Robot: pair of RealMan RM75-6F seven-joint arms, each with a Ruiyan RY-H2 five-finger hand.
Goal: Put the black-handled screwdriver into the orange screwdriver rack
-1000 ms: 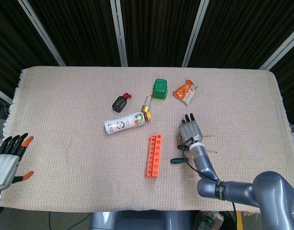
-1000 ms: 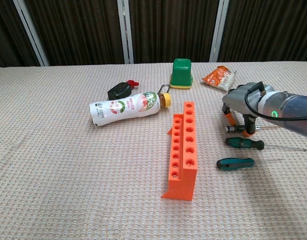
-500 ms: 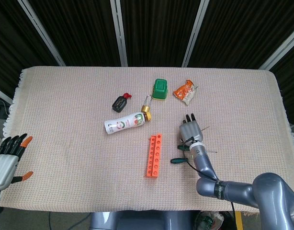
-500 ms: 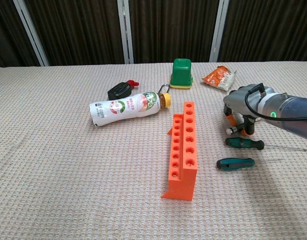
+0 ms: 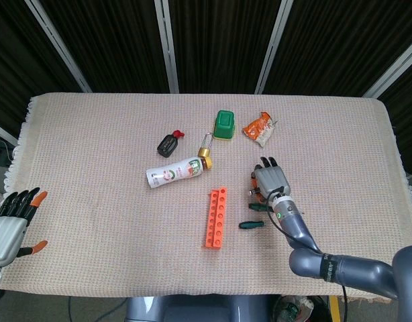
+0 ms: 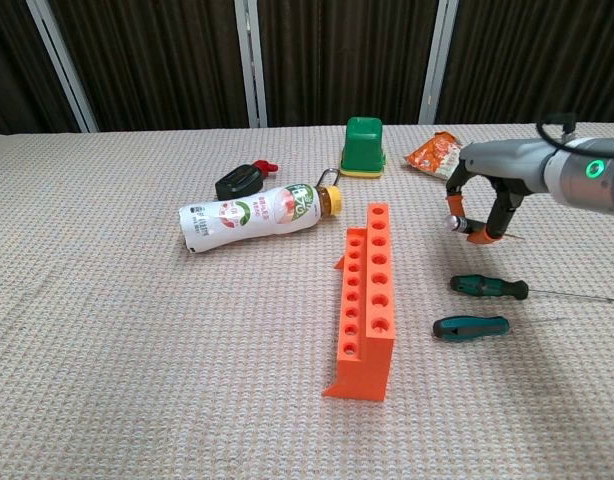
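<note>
- Since a second ago the right hand (image 6: 484,193) has been rising off the cloth, and it is now hanging above the table with a slim tool pinched in its fingertips (image 6: 474,229).
- The tool looks to be the black-handled screwdriver (image 6: 465,224); its rounded end is showing at the left and a thin shaft is poking out to the right, though most of the handle is hidden by the fingers.
- The fingers are curling down and clamping on that tool, thumb opposite the others.
- The orange screwdriver rack (image 6: 367,297) is lying flat on the woven cloth (image 5: 92,147), left of the right hand and apart from it, with its row of holes facing up.
- Two green-handled screwdrivers (image 6: 487,287) are lying on the cloth between the rack and the table's right side, below the raised hand.
- The left hand (image 5: 10,225) is hanging in the air at the near left corner of the table, its fingers spread apart and holding nothing.
- A plastic bottle (image 6: 252,217) is lying on its side beyond the rack, with a small black bottle with a red cap, a green cup (image 6: 363,147) and an orange snack packet (image 6: 438,155) farther back.
</note>
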